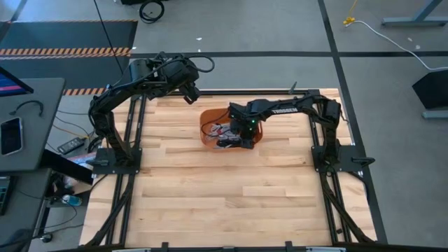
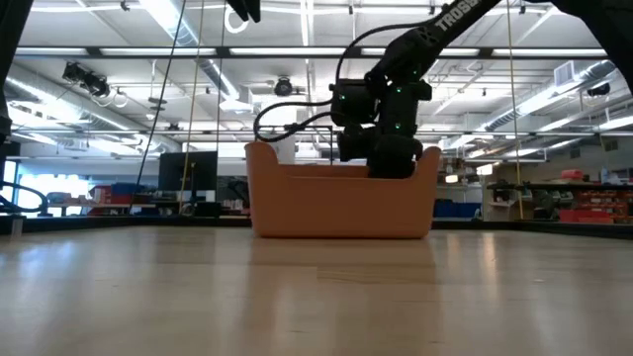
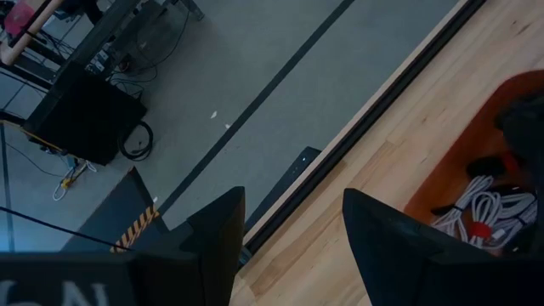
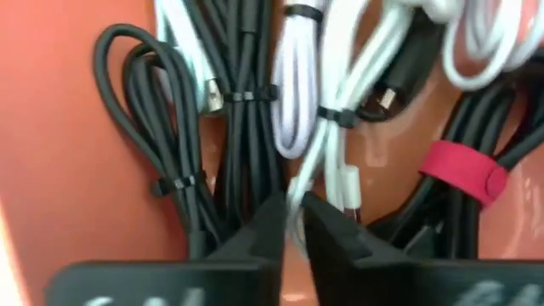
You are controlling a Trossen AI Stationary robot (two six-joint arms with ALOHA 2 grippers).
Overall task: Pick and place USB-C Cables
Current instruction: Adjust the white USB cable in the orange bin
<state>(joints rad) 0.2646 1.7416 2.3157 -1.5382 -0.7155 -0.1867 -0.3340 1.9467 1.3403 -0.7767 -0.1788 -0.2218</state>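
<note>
Coiled cables [image 4: 255,110] crowd the orange bin [image 1: 208,119], seemingly leaving only narrow gaps between bundles.

Black and white coiled USB-C Cables [image 4: 255,110] (one red-banded) lie heaped in the orange bin [image 1: 208,117].

One orange bin [image 1: 207,133] on one wooden table [image 1: 210,203]. Two dark arms, one hand each: left hand [image 1: 190,93], right hand [image 4: 293,223]. Inside the bin, a tangle of coiled cable bundles: at least two black [image 4: 174,183], at least two white [image 4: 293,110], one black with a red band [image 4: 463,170]. Exact total not countable, since bundles overlap.
</note>
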